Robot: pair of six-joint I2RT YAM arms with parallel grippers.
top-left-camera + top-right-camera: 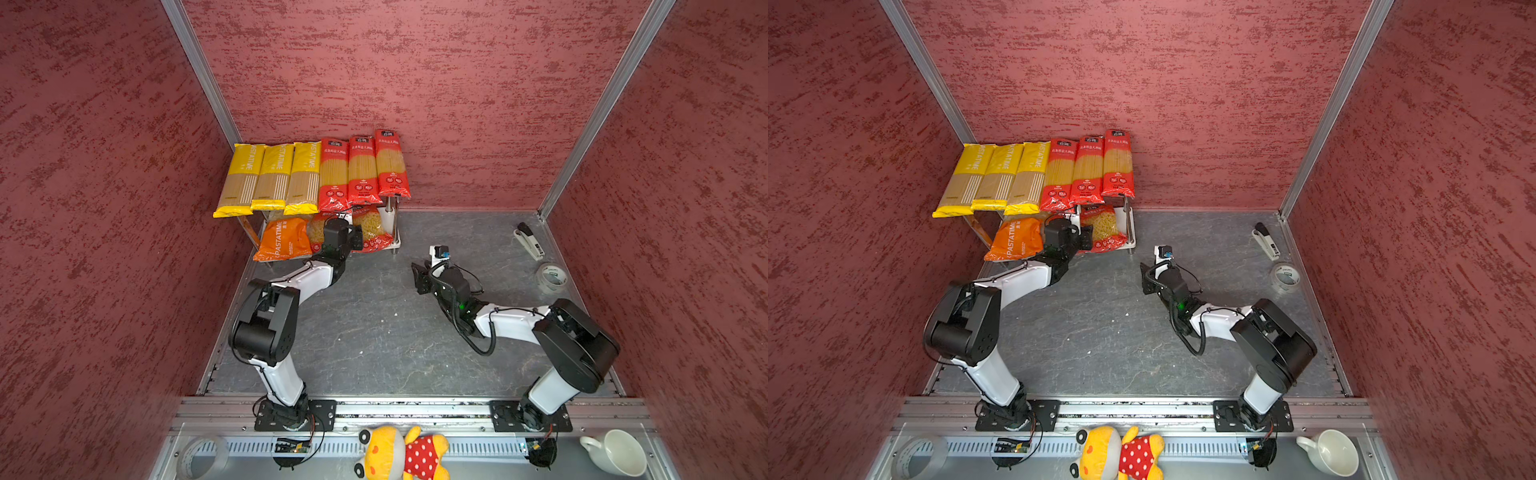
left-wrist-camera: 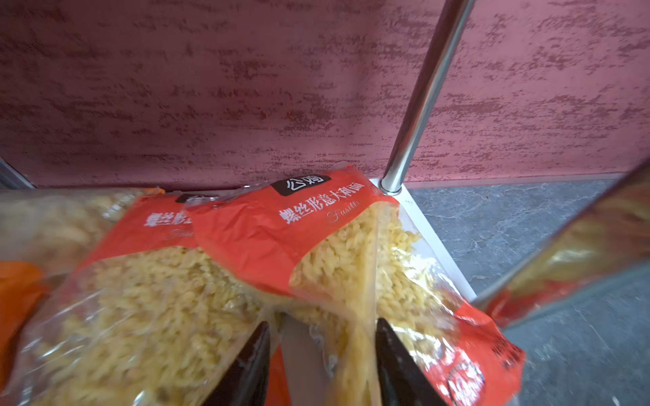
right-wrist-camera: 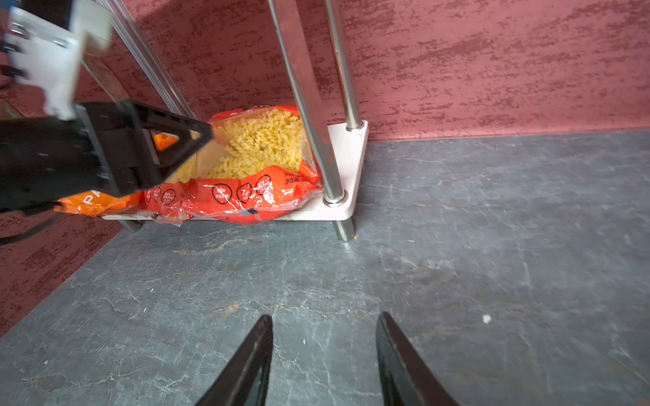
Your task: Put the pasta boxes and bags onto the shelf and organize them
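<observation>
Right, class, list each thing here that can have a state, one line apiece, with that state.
shelf: upright, both boards loaded
yellow spaghetti packs: three flat, side by side, top board
red spaghetti packs: three flat beside them
orange bag: lying on lower board
red bags: two overlapping on lower board
left gripper: open, astride a red bag's edge
right gripper: open, empty

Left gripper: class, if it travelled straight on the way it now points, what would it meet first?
The red fusilli bag on the lower board of the shelf; its clear edge lies inside the open left gripper. Contact looks near-immediate, though depth is unclear.
</observation>
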